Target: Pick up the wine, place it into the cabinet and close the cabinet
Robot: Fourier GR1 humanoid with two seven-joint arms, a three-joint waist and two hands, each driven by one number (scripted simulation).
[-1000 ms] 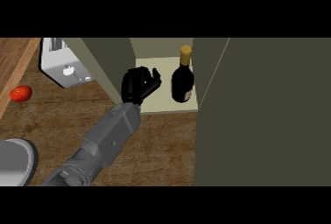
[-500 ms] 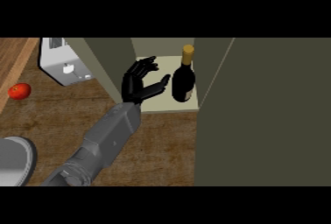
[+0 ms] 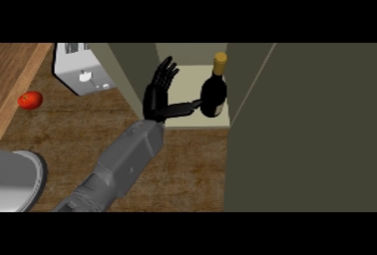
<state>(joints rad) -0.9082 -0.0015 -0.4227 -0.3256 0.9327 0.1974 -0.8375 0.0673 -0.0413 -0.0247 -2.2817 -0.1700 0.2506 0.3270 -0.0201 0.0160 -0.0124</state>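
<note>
A dark wine bottle (image 3: pixel 213 97) with a gold cap stands upright on the pale shelf of the open cabinet (image 3: pixel 185 78), close to its right wall. My left hand (image 3: pixel 157 94) is just left of the bottle, open, with straight fingers pointing into the cabinet. Its thumb stretches right and reaches the bottle's lower body; I cannot tell whether it touches. The cabinet door (image 3: pixel 309 129) stands open, a large olive panel filling the right side. My right hand does not show.
A white toaster (image 3: pixel 81 74) stands left of the cabinet on the wooden counter (image 3: pixel 81 129). A red round fruit (image 3: pixel 29 100) lies further left. A grey rounded object (image 3: pixel 18 182) sits at the lower left edge.
The left hand went from curled beside the bottle to open, fingers straightening and lifting away. The bottle stays upright on the shelf.
</note>
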